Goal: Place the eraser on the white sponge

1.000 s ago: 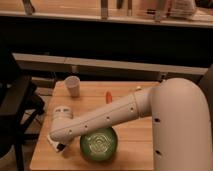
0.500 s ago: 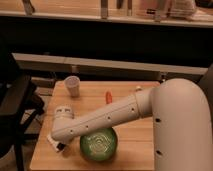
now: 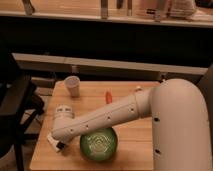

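Note:
My gripper [image 3: 55, 143] hangs low over the front left part of the wooden table [image 3: 131, 98], just left of the green bowl [image 3: 98, 144]. It is shut, and I cannot tell whether anything is held in it. The white arm [image 3: 115, 116] reaches to it from the right, across the table. Neither the eraser nor the white sponge shows; the arm and gripper cover the table surface beneath them.
A pale paper cup [image 3: 73, 86] stands at the back left of the table. A small orange-red object [image 3: 108, 97] lies near the middle back. A dark chair [image 3: 17, 107] stands off the left edge. A dark counter runs behind.

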You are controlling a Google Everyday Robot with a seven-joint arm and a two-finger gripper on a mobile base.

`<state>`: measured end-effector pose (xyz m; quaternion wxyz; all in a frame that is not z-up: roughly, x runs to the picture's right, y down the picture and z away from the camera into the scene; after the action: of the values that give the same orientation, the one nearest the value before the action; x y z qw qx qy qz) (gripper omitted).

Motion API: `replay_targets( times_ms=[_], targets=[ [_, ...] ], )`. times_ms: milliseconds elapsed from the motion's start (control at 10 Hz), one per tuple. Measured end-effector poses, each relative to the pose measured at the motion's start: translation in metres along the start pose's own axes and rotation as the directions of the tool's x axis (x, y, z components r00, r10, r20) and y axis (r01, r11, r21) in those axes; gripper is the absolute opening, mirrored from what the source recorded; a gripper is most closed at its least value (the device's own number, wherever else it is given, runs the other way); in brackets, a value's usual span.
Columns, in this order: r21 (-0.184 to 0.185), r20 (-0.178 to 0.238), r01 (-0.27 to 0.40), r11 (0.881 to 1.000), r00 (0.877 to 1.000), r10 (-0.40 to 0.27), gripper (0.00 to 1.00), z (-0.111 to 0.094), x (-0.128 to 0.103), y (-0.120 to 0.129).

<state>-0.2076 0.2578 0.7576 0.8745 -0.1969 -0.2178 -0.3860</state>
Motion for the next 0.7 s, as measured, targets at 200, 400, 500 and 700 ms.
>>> replay_targets(
  times_ms=[200,400,500,700],
  targets=[
    [0.002,0.003,-0.006,1.000,1.000,0.006,0.01,0.0015,0.0004,0.0001],
    [0.003,0.002,-0.008,1.000,1.000,0.008,0.01,0.0028,-0.0002,0.0003],
    [0.006,0.003,-0.010,1.000,1.000,0.010,0.03,0.0034,-0.0014,-0.0002],
    [0.010,0.006,-0.017,1.000,1.000,0.017,0.06,0.0051,-0.0028,-0.0007]
  ],
)
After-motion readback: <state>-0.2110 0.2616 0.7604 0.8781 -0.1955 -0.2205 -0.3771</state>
